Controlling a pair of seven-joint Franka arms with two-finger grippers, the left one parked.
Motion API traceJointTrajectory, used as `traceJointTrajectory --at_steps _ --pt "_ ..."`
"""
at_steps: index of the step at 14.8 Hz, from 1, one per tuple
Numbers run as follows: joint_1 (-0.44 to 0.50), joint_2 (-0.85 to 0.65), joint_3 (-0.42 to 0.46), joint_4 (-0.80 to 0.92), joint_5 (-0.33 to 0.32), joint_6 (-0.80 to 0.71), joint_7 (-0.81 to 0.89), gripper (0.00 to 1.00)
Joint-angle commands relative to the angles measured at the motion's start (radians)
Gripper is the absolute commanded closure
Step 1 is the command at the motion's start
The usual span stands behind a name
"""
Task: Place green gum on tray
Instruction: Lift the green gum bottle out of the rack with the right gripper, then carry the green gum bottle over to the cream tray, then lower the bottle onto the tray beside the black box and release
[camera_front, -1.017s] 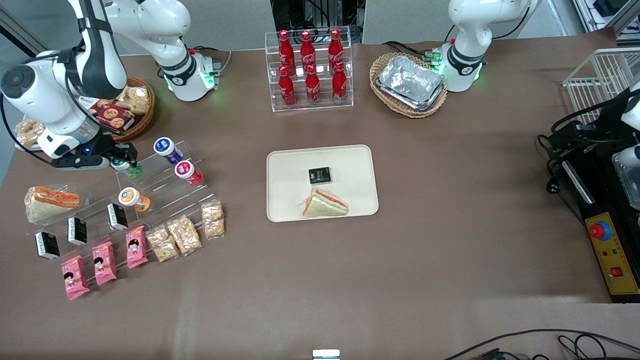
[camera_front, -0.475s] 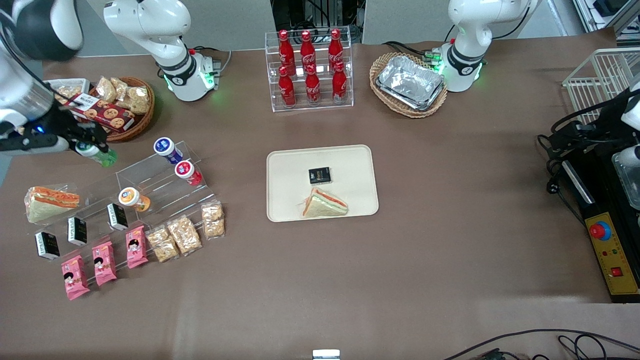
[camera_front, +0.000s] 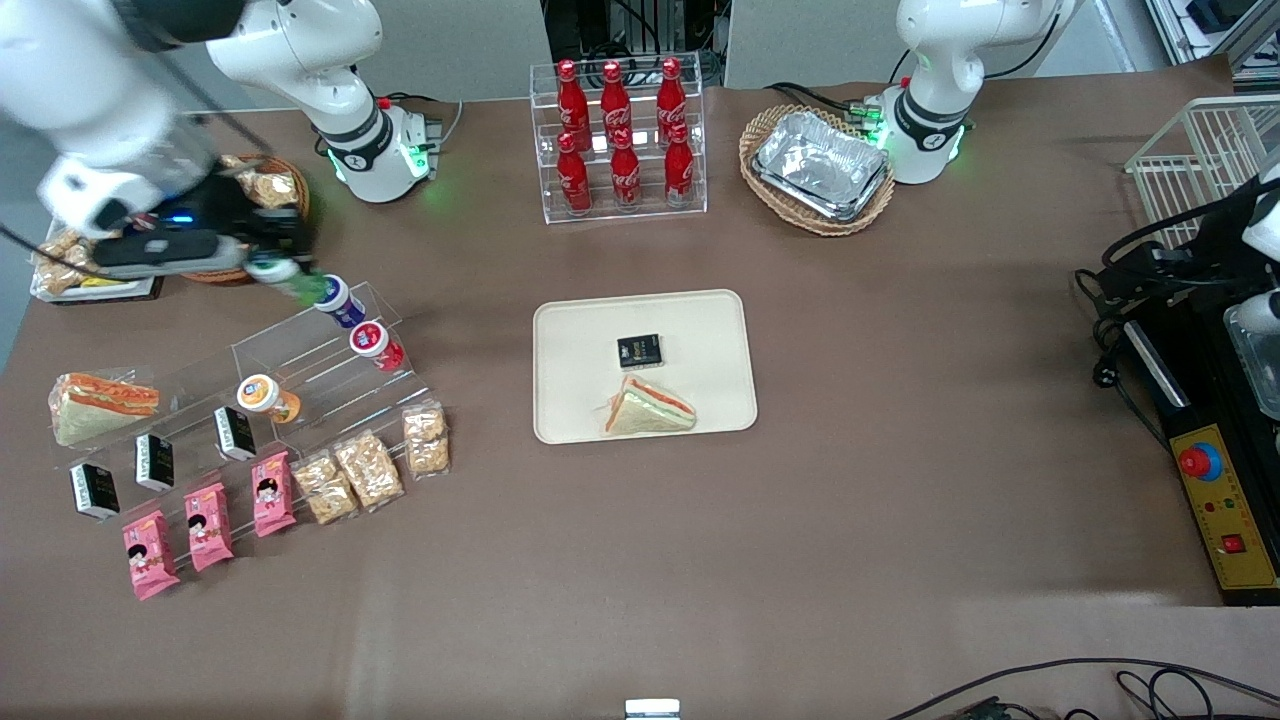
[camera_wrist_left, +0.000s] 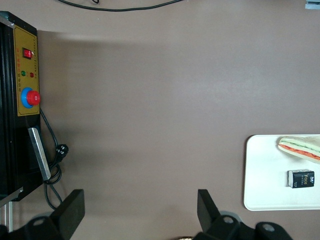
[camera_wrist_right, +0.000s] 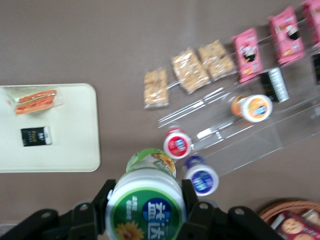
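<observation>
My gripper (camera_front: 285, 268) is shut on the green gum (camera_front: 297, 283), a small green bottle with a white lid. It holds the bottle in the air above the upper end of the clear stepped rack (camera_front: 300, 365), just beside the blue-bodied bottle (camera_front: 338, 300). In the right wrist view the gum's lid (camera_wrist_right: 146, 207) sits between the two black fingers (camera_wrist_right: 100, 200), with the green body pointing down. The cream-beige tray (camera_front: 700, 350) lies in the middle of the table and carries a wrapped sandwich (camera_front: 648, 408) and a small black box (camera_front: 639, 350). It also shows in the right wrist view (camera_wrist_right: 65, 130).
The rack holds a red bottle (camera_front: 377, 345), an orange bottle (camera_front: 268, 398), black boxes, pink packets and biscuit bags. A wicker basket of snacks (camera_front: 265, 195) lies under the arm. A cola bottle rack (camera_front: 620, 140) and a foil-tray basket (camera_front: 818, 165) stand farther from the camera.
The gripper has lifted the green gum off the rack, swung outward toward the table's end, then come back toward the tray, now beside the blue bottle.
</observation>
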Motion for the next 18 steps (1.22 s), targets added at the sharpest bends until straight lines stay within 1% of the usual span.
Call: traceJointTrajectory --at_steps 1,3,5,7,9,11,15,18 --pt "0.142 0.100 -0.012 0.036 0.001 0.031 0.198 0.48" --pt "0.194 0.136 -0.012 0.007 0.007 0.110 0.281 0.48" --pt "0.202 0.162 -0.011 -0.054 0.031 0.219 0.303 0.48" --pt "0.257 0.188 -0.012 -0.117 0.042 0.320 0.321 0.48" --pt "0.301 0.237 -0.012 -0.165 0.027 0.428 0.402 0.48" --pt "0.351 0.301 -0.012 -0.193 -0.022 0.515 0.459 0.48" --pt "0.446 0.426 -0.012 -0.211 -0.076 0.655 0.621 0.48" --pt "0.481 0.510 -0.014 -0.222 -0.087 0.742 0.663 0.48"
